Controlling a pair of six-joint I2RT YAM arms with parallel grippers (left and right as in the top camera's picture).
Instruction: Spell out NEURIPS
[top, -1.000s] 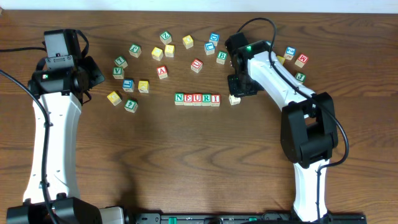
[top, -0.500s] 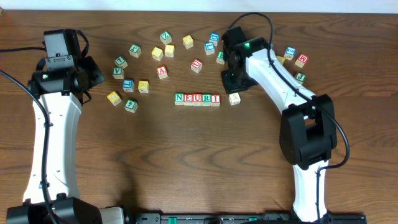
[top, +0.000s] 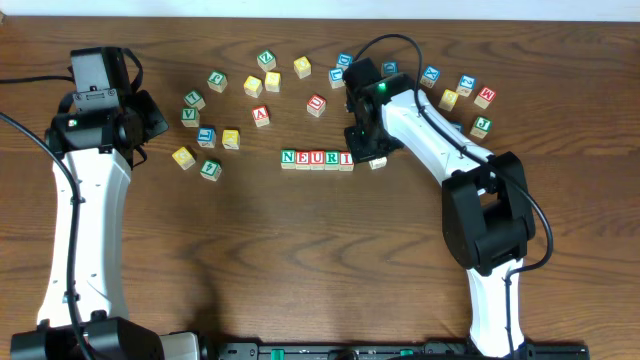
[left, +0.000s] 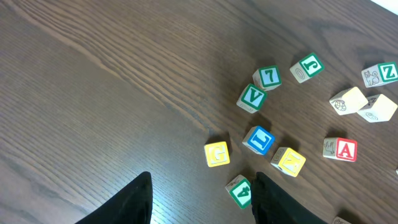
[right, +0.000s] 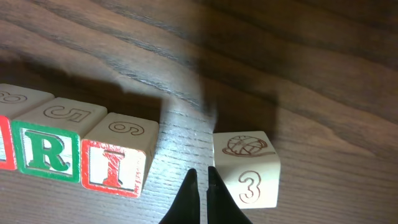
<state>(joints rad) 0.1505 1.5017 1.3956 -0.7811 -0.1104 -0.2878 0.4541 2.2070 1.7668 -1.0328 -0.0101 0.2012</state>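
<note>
Two cubes, I cube (right: 115, 163) and 3 cube (right: 245, 168), flank the right tool (right: 203, 177), tips pressed together.

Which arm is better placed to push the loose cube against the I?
Right. The right end effector, shut, sits at the gap between loose cube and I cube; the left end effector is off by scattered cubes.

Overhead, I read N E U R I along the row of cubes (top: 317, 159). My right wrist view shows a green R on the R cube (right: 46, 152) and a red I on the I cube (right: 115, 168), with what look like 5 and 6 on their tops, and a 3 on the loose cube (right: 245, 168). On the left wrist view I read the green V cube (left: 252, 98), the 7 cube (left: 268, 77), the J cube (left: 308, 66), the Z cube (left: 387, 73), the 4 cube (left: 240, 190), the red A cube (left: 341, 149) and the yellow G cube (left: 217, 154)
</note>
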